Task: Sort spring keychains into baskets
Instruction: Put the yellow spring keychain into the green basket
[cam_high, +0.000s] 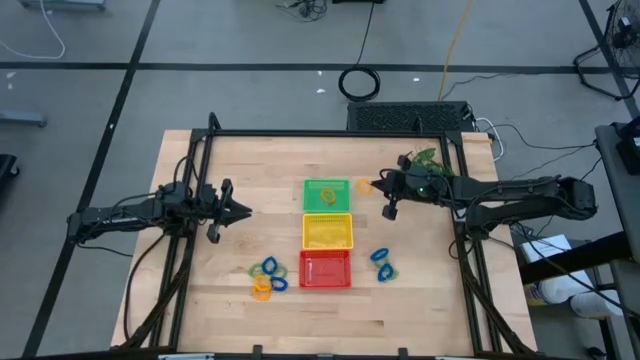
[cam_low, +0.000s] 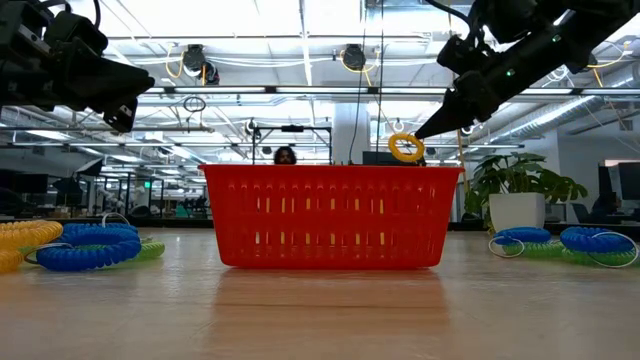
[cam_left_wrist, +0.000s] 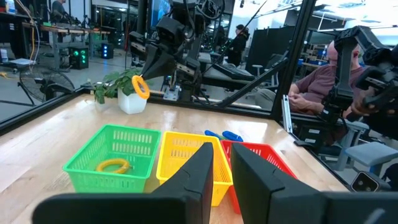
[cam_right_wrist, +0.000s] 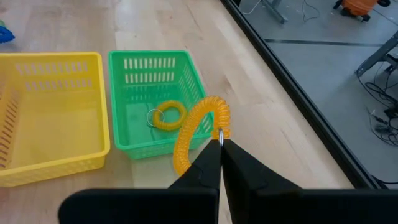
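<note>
The right tool (cam_right_wrist: 221, 152) was closed on an orange-yellow keychain (cam_right_wrist: 198, 134), pinching it by its metal ring so the coil hung in the air just beside the green basket (cam_right_wrist: 118, 99), off its right side in the high view. In the high view that tool (cam_high: 366, 185) sat just to the right of the green basket (cam_high: 309, 186), above the desk (cam_high: 200, 290).

A second orange-yellow keychain (cam_right_wrist: 166, 116) lay on the green basket's floor. The yellow basket touched the green one, and the red basket (cam_high: 326, 284) stood in line beyond the yellow one.

A cluster of blue and orange-yellow keychains (cam_high: 267, 277) lay on the desk well apart from the green basket, past the red basket's left side. A smaller group of two blue keychains with green lay past the red basket's right side.

The left tool (cam_high: 243, 210) hung over bare desk to the left of the green basket, its fingers (cam_left_wrist: 202, 171) nearly together with a narrow gap and nothing between them.
</note>
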